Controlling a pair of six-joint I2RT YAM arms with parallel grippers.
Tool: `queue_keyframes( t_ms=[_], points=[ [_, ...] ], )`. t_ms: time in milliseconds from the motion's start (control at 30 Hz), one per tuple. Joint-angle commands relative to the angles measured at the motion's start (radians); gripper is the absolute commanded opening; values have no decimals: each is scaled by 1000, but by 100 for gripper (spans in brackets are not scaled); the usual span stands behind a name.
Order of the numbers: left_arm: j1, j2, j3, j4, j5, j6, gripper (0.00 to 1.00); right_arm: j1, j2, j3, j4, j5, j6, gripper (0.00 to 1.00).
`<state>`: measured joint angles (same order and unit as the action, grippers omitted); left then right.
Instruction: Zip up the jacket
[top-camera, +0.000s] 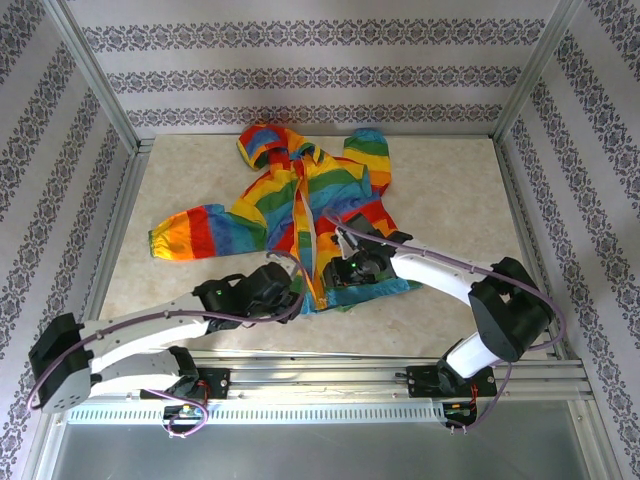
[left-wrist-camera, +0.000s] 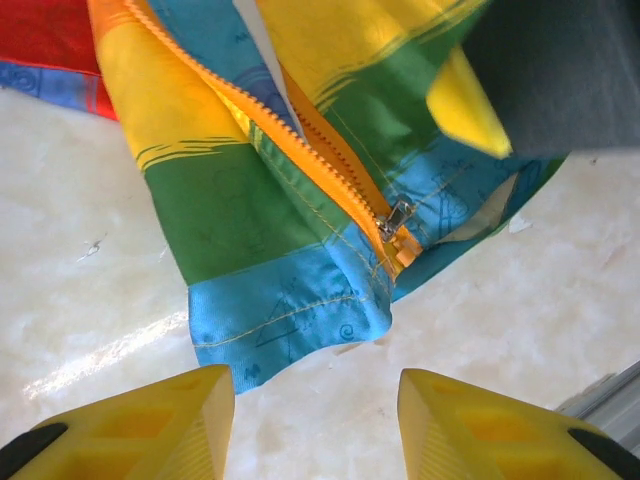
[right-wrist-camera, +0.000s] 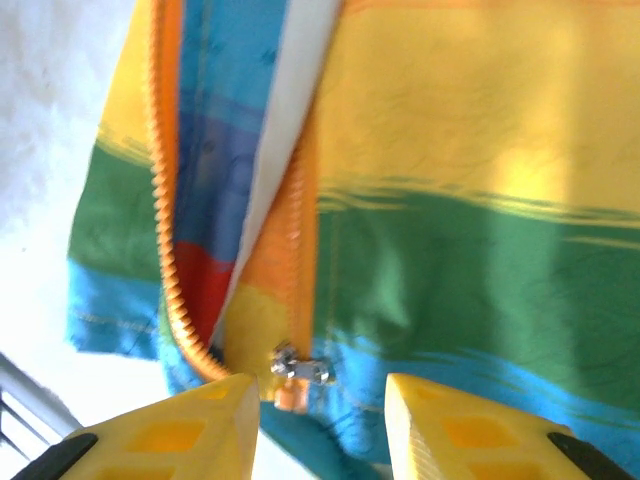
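Almost all of the zipping is left: the jacket (top-camera: 300, 205) lies spread in the middle of the counter (top-camera: 450, 200) with its front open. Its slider (left-wrist-camera: 397, 218) sits right down at the blue hem, and the orange teeth (left-wrist-camera: 250, 110) part above it. Both sets of jaws stand released, grasping nothing. The left jaws hang just short of the hem, and the slider shows between the right jaws. A pale lining flap (right-wrist-camera: 285, 130) lies beside the track and could likely catch in the slider, while the right arm (top-camera: 440, 270) reaches over the lower front panel.
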<state>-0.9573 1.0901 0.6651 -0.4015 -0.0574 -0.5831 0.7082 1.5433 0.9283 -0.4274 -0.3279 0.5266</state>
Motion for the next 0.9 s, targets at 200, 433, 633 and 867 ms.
queue_keyframes(
  t_ms=[200, 433, 633, 867],
  points=[
    [41, -118, -120, 115, 50, -141, 44, 49, 93, -45, 246, -229, 38, 43],
    [48, -121, -117, 92, 57, -147, 45, 58, 169, -10, 240, -238, 27, 41],
    [51, -141, -116, 78, 9, -183, 57, 67, 123, -14, 240, -227, 27, 9],
    [71, -226, -112, 107, 63, -143, 60, 50, 8, -29, 256, -183, 77, 0]
  ],
)
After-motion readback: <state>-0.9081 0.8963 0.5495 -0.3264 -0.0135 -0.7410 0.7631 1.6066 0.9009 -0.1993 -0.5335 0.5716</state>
